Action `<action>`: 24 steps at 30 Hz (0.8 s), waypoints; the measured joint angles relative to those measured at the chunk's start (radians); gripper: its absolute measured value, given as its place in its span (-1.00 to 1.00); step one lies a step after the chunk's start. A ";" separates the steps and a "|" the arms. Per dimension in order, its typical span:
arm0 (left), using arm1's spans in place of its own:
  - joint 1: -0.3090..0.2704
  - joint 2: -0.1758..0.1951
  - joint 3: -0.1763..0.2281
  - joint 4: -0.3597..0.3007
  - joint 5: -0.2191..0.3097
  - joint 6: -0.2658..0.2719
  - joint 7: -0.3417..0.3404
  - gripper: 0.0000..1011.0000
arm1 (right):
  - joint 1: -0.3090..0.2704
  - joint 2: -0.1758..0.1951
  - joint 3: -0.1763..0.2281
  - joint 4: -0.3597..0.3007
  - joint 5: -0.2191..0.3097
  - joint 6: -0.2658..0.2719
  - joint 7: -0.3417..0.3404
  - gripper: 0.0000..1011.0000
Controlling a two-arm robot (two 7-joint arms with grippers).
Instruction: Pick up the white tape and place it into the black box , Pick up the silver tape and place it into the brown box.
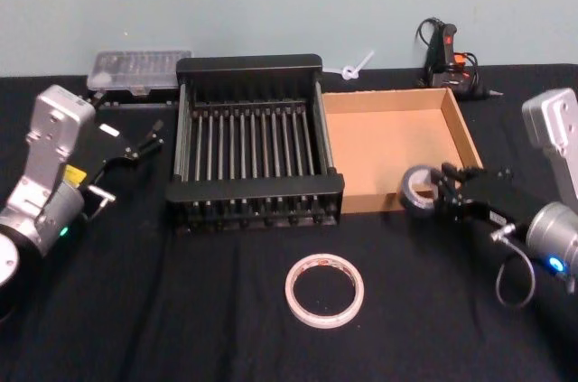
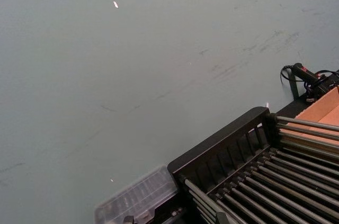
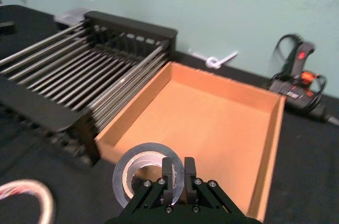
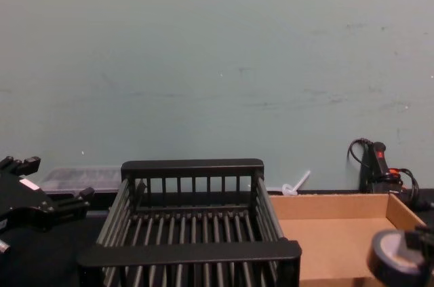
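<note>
Right gripper (image 1: 444,191) clamping dull grey silver tape (image 1: 421,191), seemingly over brown box (image 1: 456,134) rim, left gripper (image 1: 135,145) open

The table (image 1: 181,310) is covered in black cloth. 2 boxes sit on it touching side by side: the black box (image 1: 256,67) and the brown box (image 1: 461,134). The brown box's near edge lies just ahead of the right gripper (image 1: 449,194) jaws, and the black box stands beside the left gripper (image 1: 143,144) jaws. The white tape (image 1: 324,290) lies flat, apart from both. Along the far edge are a clear plastic case (image 1: 137,70), a white cable tie (image 1: 354,67) and a black corded tool (image 1: 447,57).
</note>
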 joint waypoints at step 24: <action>0.000 0.000 0.000 0.000 0.000 0.000 0.000 0.98 | 0.228 -0.140 -0.016 0.255 -0.117 -0.012 -0.044 -0.73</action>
